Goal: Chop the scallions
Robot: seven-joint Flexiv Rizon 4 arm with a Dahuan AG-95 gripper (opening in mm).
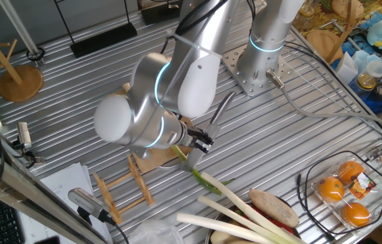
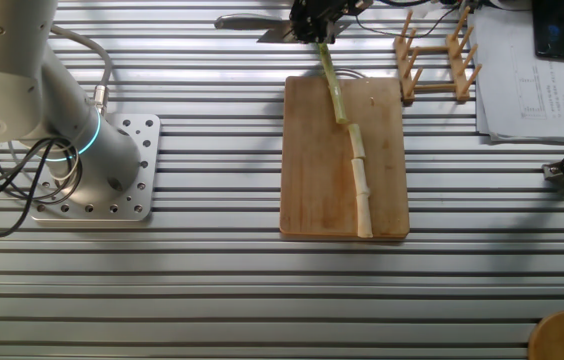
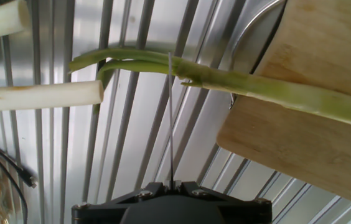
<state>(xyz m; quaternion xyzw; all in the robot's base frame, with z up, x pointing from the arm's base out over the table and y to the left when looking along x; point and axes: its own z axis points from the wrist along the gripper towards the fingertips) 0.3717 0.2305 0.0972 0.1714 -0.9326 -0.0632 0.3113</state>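
The scallion lies along the wooden cutting board [image 2: 317, 180]. Its green uncut part [image 2: 334, 90] overhangs the far edge, and three pale cut pieces [image 2: 362, 180] lie in a row nearer. My gripper [image 2: 312, 20] is shut on a knife [image 2: 262, 25] above the green end. In the hand view the gripper [image 3: 172, 185] holds the blade [image 3: 170, 124] edge-on, and its far end meets the scallion [image 3: 256, 87] just off the board's corner [image 3: 325, 37]. In one fixed view the gripper [image 1: 201, 141] sits over the scallion [image 1: 204, 177], with the arm hiding most of the board.
Thick pale leek stalks [image 1: 238, 217] lie by the scallion's leaf end, two showing in the hand view [image 3: 38, 96]. A wooden rack [image 2: 437, 60] stands beside the board. Packed oranges [image 1: 343, 193], papers [image 2: 532, 80] and the arm's base [image 2: 102, 170] stand around.
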